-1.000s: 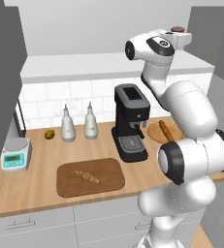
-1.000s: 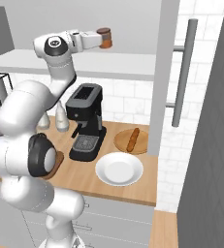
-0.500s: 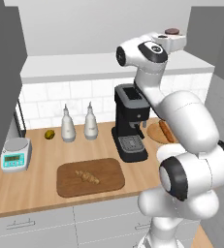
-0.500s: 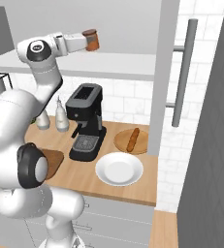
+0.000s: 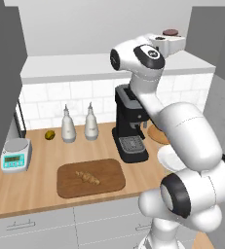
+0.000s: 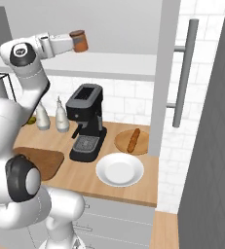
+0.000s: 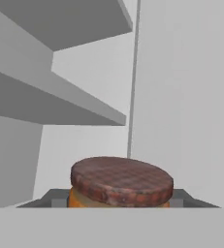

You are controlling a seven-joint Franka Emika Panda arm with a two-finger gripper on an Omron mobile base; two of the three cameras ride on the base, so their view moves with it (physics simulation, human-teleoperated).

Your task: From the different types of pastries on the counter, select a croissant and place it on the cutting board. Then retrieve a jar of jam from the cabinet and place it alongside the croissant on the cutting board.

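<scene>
My gripper (image 6: 74, 44) is raised high in front of the open upper cabinet and is shut on the jar of jam (image 6: 79, 41). The jar has orange-red contents and a brown lid. The hand view shows the jar of jam (image 7: 120, 183) close up between the fingers, with grey cabinet shelves behind it. From the left base view only the jar's lid (image 5: 170, 32) peeks above the white hand. Down on the counter (image 5: 31, 187), the croissant (image 5: 87, 177) lies near the middle of the dark cutting board (image 5: 67, 187).
A black coffee machine (image 5: 129, 127) stands under the arm. Two white bottles (image 5: 78, 125), a scale (image 5: 15, 154) and a small yellowish fruit (image 5: 49, 134) sit to the left. The stick pastry (image 6: 132, 140) rests on a round wooden plate, beside a white plate (image 6: 120, 170). The cabinet door (image 6: 165, 73) hangs open.
The arm has swung left with the jar in its grip, carrying it away from the open cabinet door. Nothing on the counter has moved.
</scene>
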